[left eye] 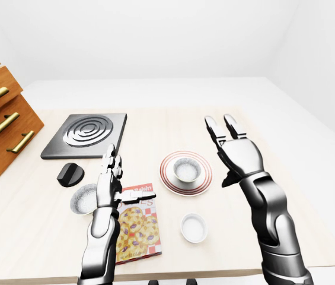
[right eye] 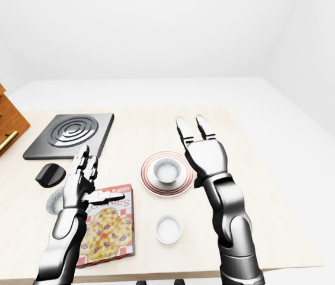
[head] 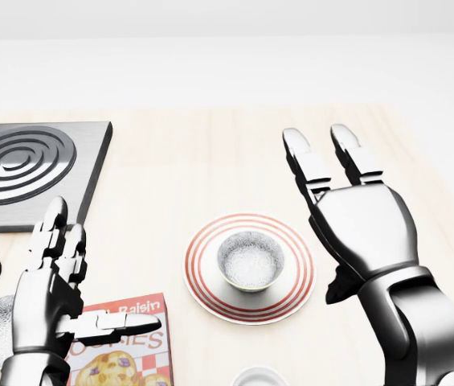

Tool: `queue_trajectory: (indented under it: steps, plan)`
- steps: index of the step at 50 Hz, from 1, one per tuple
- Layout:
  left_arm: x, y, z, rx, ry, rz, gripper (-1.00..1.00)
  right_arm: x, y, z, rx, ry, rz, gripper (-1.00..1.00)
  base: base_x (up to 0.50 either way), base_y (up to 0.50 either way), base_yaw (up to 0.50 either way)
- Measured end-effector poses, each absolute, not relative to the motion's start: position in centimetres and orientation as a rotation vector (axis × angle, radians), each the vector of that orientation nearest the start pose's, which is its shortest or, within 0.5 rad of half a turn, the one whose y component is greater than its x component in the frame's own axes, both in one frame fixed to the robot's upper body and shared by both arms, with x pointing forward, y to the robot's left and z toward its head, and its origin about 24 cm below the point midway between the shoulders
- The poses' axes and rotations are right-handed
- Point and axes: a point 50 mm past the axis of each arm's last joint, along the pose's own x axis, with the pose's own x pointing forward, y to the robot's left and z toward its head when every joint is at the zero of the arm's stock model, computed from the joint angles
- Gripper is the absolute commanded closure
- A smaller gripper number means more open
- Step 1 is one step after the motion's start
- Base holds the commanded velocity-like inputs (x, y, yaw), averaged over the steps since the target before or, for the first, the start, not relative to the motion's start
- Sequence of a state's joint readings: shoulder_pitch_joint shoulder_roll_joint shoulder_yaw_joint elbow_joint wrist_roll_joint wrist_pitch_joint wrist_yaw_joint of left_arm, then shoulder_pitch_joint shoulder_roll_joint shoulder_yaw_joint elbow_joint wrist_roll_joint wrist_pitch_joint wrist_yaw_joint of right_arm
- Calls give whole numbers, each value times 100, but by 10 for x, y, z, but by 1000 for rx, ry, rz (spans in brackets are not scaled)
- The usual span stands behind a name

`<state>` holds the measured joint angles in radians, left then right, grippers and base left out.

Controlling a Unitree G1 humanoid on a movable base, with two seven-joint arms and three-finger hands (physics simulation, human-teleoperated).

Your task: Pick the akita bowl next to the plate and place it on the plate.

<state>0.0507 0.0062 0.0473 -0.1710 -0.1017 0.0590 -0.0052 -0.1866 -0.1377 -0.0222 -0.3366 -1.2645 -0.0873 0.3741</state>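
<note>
**Bowl on plate – hand release**

The akita bowl (head: 249, 261) stands upright in the centre of the plate (head: 204, 293). R hand (head: 363, 229) hangs just beside the plate, fingers spread, holding nothing. L hand (head: 50, 293) is also spread, empty, by the cookie box (left eye: 137, 228). Advice: take R hand up and to the right, w/o brushing the rim. Surface is a light wood table (head: 210, 153); the room is plain white.
</note>
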Motion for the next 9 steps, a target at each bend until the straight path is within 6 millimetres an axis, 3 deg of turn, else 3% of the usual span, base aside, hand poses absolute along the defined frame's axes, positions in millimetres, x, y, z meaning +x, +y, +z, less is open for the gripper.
queue_trajectory:
  steps: [9]
  plan:
    - [242, 163, 67, -92, -68, 42, -100, 259, -157, 167, -1458, -305, 10, -100, 0, 0, 0]
